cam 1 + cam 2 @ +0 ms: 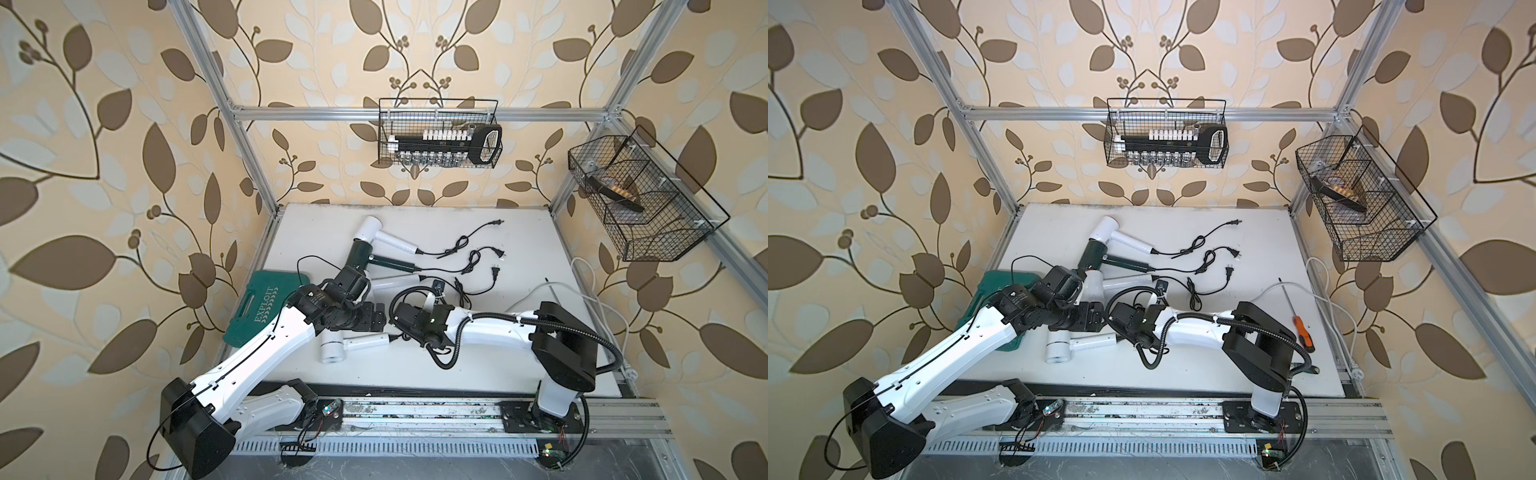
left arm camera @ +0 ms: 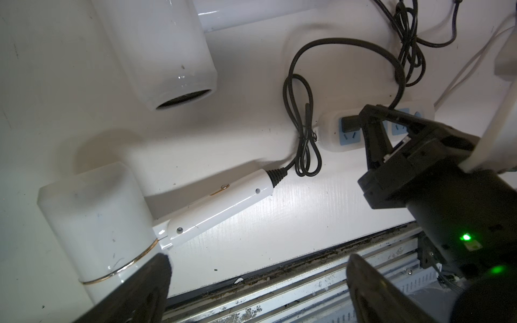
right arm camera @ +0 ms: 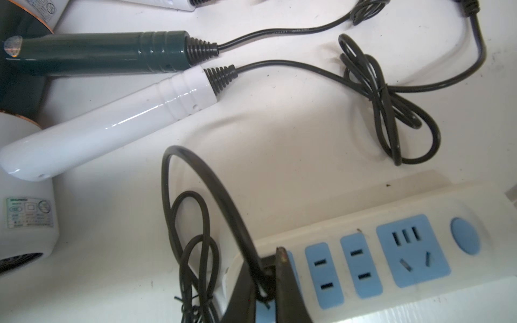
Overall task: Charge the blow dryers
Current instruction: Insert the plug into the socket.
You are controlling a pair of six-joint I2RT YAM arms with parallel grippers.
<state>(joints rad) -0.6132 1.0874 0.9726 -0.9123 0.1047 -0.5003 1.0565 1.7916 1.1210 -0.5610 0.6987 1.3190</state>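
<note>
both top views look down over the whole table (image 1: 519, 249), while the wrist views closely share the power strip (image 3: 414, 251).

Strip (image 3: 349, 221), white with blue sockets, flat on table (image 1: 532, 249), end socket right at right pincer (image 3: 264, 276); remaining sockets and round blue button run away from the tips; green case (image 1: 257, 307) marked EXPLOIT, flat, well left of left pincer (image 2: 257, 263); screwdriver (image 1: 1302, 328), orange grip, well right of right pincer; rail basket (image 1: 386, 137) far beyond both pincers, socket rack (image 1: 440, 143) inside; side basket (image 1: 648, 237) far right, dark tool inside, unclear what.
</note>
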